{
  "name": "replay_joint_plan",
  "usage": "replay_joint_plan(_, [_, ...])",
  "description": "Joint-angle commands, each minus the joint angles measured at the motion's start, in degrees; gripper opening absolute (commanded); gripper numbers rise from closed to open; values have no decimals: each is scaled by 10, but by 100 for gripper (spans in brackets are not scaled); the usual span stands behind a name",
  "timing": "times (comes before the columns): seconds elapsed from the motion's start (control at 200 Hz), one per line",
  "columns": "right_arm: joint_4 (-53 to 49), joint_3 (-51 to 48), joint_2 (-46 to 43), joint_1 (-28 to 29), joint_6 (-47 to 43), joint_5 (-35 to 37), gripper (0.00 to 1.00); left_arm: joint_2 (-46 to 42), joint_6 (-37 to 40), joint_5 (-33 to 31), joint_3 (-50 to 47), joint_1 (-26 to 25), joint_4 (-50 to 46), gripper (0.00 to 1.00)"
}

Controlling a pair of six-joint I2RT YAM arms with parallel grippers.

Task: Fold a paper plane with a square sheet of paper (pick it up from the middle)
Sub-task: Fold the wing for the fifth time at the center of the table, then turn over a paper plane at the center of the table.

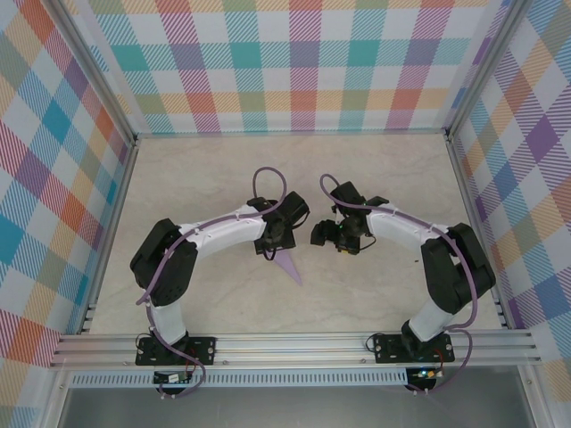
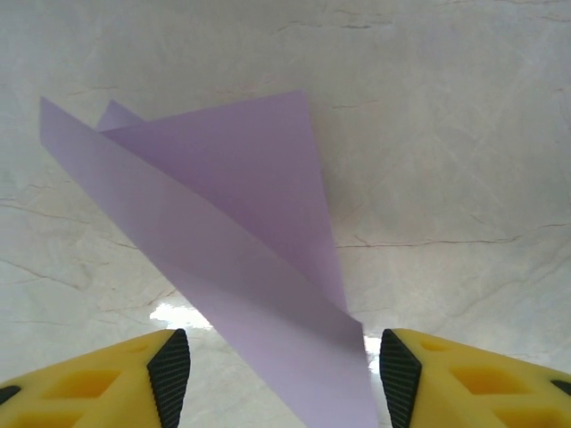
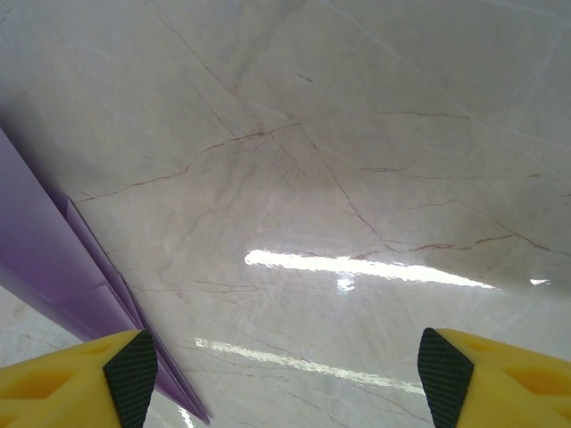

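Long axis of paper plane [image 2: 241, 241] runs diagonally between jaws of left tool [image 2: 285, 370], which stand apart. Also apart and empty: right tool [image 3: 287, 379], with the plane off to its left. Left arm nearer.

My two arms curl inward over the pale marble table [image 1: 205, 178]: my left gripper [image 1: 270, 248] hangs at the edge of a folded purple paper [image 1: 291, 266], my right gripper [image 1: 319, 234] nearby, checked walls [image 1: 303, 62] around.
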Motion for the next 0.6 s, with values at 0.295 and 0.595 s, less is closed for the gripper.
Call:
replay_joint_plan(0.295, [-20,1,13,-4,8,-7,79,24,29,31,28,-8,2,66])
replay_joint_plan(0.595, [-20,-6,15,-8,12,-3,79,72,21,-27,76,-7,-87,64])
